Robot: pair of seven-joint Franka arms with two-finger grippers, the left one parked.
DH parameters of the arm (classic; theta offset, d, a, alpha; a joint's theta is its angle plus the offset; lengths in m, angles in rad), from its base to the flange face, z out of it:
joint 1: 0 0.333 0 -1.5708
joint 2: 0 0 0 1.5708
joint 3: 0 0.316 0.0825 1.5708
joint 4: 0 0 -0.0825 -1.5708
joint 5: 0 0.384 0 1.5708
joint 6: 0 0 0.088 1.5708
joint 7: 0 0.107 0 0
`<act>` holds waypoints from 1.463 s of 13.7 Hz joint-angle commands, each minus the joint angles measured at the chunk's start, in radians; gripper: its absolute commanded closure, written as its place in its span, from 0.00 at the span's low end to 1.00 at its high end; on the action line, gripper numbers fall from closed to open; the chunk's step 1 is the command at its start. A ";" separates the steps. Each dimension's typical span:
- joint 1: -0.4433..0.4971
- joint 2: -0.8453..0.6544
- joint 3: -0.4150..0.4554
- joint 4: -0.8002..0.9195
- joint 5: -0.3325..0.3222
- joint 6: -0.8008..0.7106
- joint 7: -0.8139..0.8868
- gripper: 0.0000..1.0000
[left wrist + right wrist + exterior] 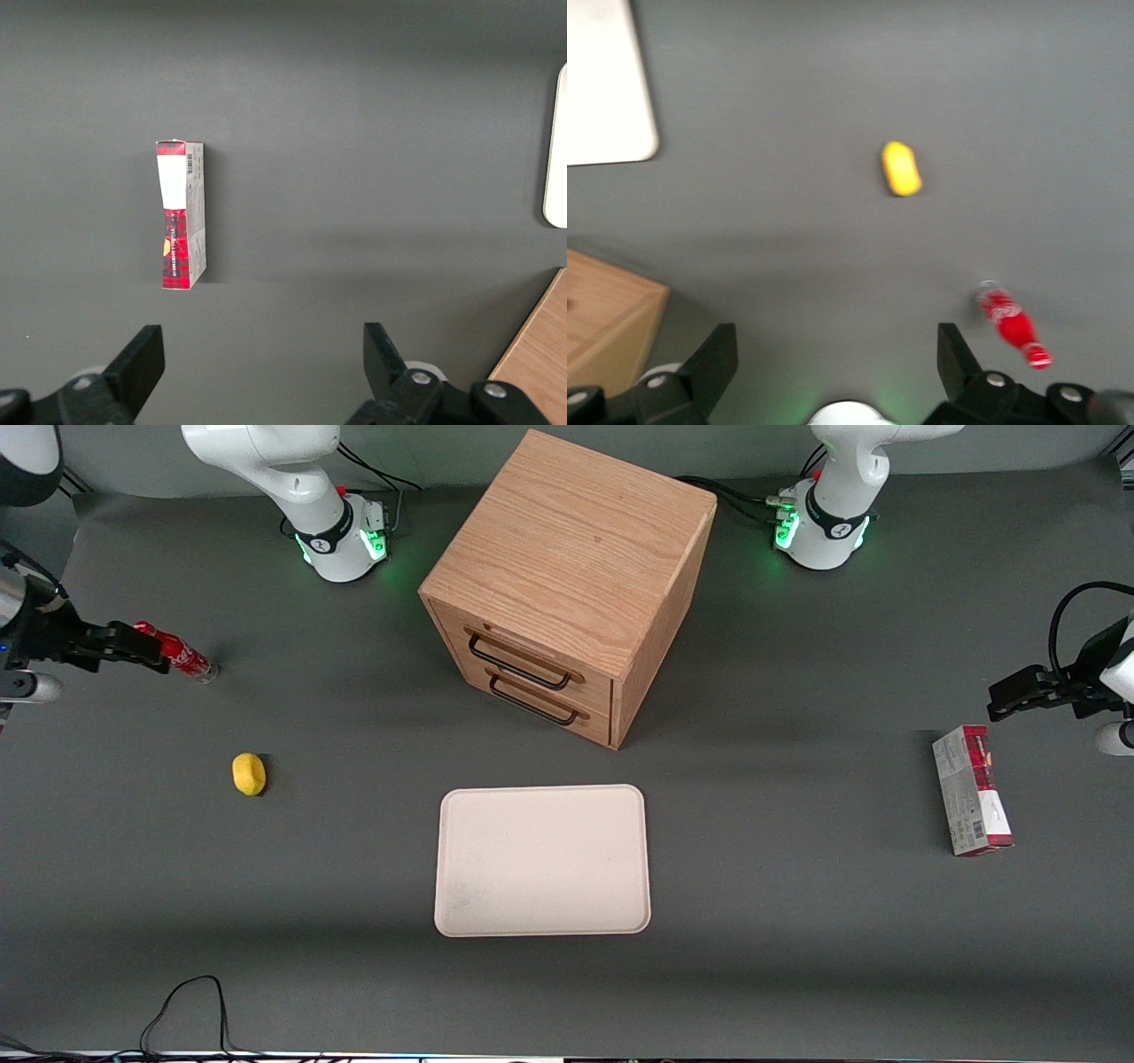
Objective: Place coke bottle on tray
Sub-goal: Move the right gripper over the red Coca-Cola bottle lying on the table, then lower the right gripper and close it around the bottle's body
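The coke bottle (pixel 180 655) is small and red with a white logo. It lies on its side on the dark table toward the working arm's end, and also shows in the right wrist view (pixel 1013 326). My right gripper (pixel 149 653) hangs high above the table, well above the bottle. It is open and empty (pixel 833 359), and the bottle lies outside its fingers, off to one side. The cream-pink tray (pixel 542 859) lies flat and bare mid-table, nearer the front camera than the cabinet. One of its corners shows in the right wrist view (pixel 607 88).
A wooden two-drawer cabinet (pixel 567 576) stands mid-table, farther from the camera than the tray. A small yellow object (pixel 249 773) lies between bottle and tray. A red-and-grey carton (pixel 972 790) lies toward the parked arm's end. A black cable (pixel 186 1001) loops at the front edge.
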 commanded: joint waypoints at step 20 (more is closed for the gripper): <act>0.008 -0.321 -0.685 -0.853 -0.428 0.663 -0.470 0.00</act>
